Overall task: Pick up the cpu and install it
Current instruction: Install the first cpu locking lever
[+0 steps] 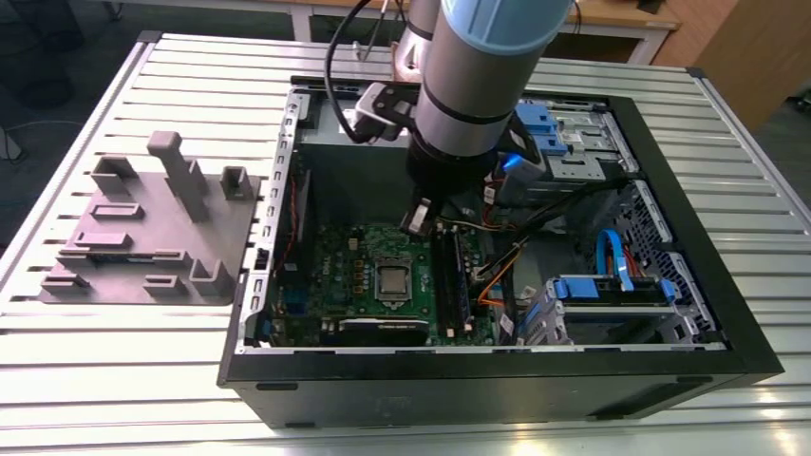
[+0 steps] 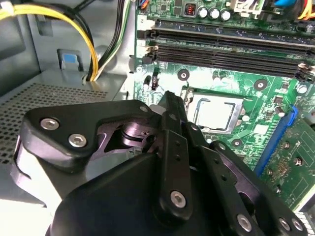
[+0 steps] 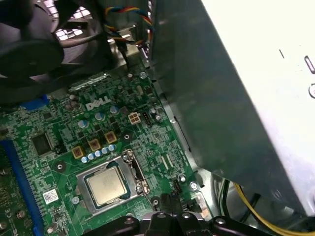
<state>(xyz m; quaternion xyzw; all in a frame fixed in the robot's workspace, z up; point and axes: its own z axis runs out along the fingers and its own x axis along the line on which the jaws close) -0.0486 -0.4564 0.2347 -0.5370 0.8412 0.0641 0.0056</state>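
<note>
The cpu (image 1: 394, 279) is a small square chip with a silvery top. It lies flat in the socket at the middle of the green motherboard (image 1: 342, 275), inside the open computer case (image 1: 481, 380). Both wrist views show the cpu (image 2: 214, 112) (image 3: 106, 185) seated inside its metal socket frame (image 3: 135, 169). My gripper (image 1: 417, 220) hangs inside the case above the board, a little off to one side of the cpu and apart from it. Its black fingers meet at their tips (image 2: 169, 98) (image 3: 170, 204), shut with nothing between them.
A grey plastic plate with upright blocks (image 1: 140, 228) lies on the slatted table at the exterior view's left. Memory slots (image 2: 226, 44), yellow cables (image 2: 88, 49), a black fan (image 3: 29, 54) and the grey case wall (image 3: 221, 108) crowd the socket. Blue drive bays (image 1: 609, 285) sit at the exterior view's right.
</note>
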